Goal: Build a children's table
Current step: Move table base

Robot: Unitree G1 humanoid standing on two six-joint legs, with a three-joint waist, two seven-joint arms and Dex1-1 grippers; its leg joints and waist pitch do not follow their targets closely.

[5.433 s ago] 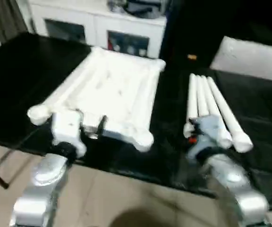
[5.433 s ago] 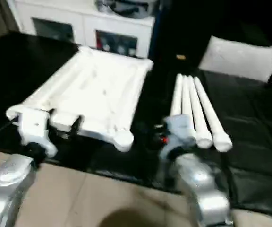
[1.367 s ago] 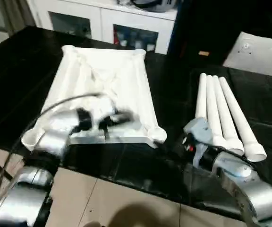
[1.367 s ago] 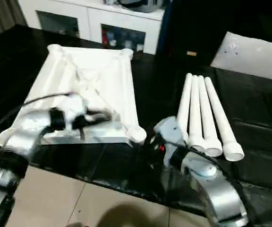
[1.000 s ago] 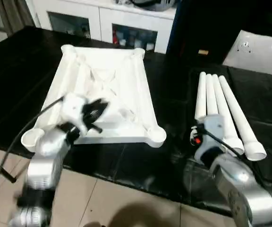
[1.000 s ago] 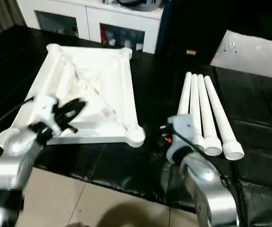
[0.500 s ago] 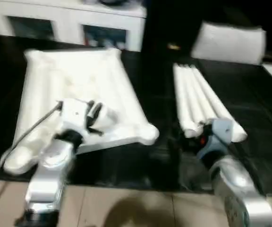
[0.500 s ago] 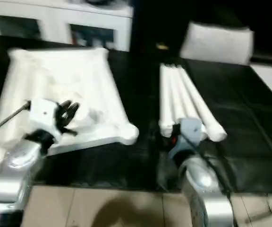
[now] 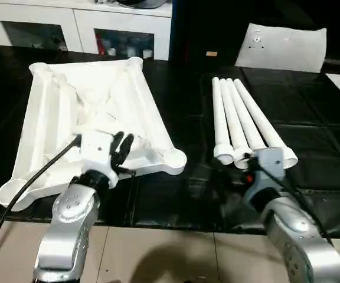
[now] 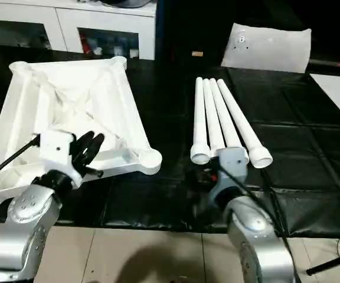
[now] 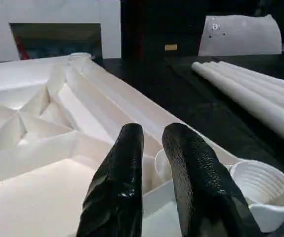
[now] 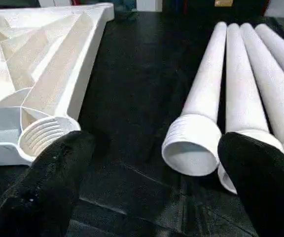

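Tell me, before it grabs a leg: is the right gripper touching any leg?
Apart. In the right wrist view the right gripper is wide open, and dark table shows between its fingers and the nearest leg.

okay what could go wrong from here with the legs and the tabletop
The four legs lie loose and tight together; the right gripper, jaws wide, could knock neighbours rolling while taking one. The left gripper, jaws nearly closed, hovers by the corner socket of the tabletop and might nudge it.

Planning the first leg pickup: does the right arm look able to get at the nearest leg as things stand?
Probably yes. The right gripper is open just short of the threaded end of the nearest leg, with bare black table in between.
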